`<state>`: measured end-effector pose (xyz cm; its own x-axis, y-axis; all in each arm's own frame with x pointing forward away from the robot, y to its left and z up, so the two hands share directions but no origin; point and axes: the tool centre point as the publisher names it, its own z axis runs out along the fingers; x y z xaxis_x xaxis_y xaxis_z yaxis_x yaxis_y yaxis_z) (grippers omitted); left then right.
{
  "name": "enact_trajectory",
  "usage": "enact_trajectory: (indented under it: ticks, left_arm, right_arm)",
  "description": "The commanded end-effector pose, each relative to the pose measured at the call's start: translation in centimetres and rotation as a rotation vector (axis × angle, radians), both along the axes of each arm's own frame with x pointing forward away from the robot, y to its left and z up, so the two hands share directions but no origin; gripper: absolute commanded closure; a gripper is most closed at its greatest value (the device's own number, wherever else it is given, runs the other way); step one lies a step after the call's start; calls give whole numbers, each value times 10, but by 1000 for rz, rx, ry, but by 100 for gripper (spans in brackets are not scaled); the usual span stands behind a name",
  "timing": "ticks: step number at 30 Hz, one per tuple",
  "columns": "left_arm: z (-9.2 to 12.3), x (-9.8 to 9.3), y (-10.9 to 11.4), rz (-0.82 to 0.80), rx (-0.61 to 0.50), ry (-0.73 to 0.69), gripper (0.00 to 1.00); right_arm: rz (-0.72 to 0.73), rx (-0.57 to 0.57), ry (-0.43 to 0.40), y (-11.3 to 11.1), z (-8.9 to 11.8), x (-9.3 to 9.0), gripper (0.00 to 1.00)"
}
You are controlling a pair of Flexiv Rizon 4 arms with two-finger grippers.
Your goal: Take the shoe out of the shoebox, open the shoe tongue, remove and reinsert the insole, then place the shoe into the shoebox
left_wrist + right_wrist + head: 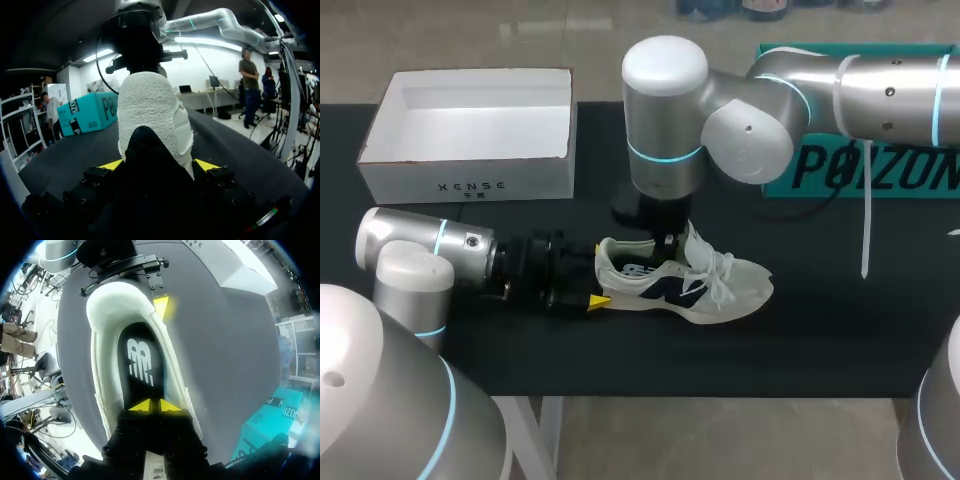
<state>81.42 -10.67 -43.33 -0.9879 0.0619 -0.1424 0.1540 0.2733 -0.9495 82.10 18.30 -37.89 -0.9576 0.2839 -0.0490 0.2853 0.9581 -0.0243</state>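
A white and navy shoe [720, 290] stands upright on the black table, toe to the right, laces loose. My left gripper [592, 292] holds its heel, a yellow-tipped finger on either side of the white heel [150, 105]. My right gripper [667, 245] comes down from above into the shoe's mouth. In the right wrist view its two yellow tips [156, 405] are almost together just over the black insole [140, 360], which lies flat inside the shoe [107, 315]. I see nothing between them. The open white shoebox [470, 182] stands at the back left.
A teal box [880, 175] stands at the back right behind my right arm. A thin white strip [866, 225] hangs in front of it. My left arm lies along the table's left front.
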Motion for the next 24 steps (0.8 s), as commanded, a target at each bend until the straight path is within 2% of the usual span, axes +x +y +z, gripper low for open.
enact_trajectory:
  ticks: [1,2,9,17,24]
  left_arm:
    - [-2,0,0,-1,0,0,100]
    - [-2,0,0,-1,0,0,100]
    - [-2,0,0,-1,0,0,100]
    - [-2,0,0,-1,0,0,100]
    - [-2,0,0,-1,0,0,100]
  right_arm:
    - [-1,-4,1,2,-1,1,82]
    - [0,-5,2,2,-1,1,77]
    - [1,-9,1,3,0,1,71]
    - [-3,-13,17,7,-13,4,69]
    - [7,-6,44,16,-30,-4,68]
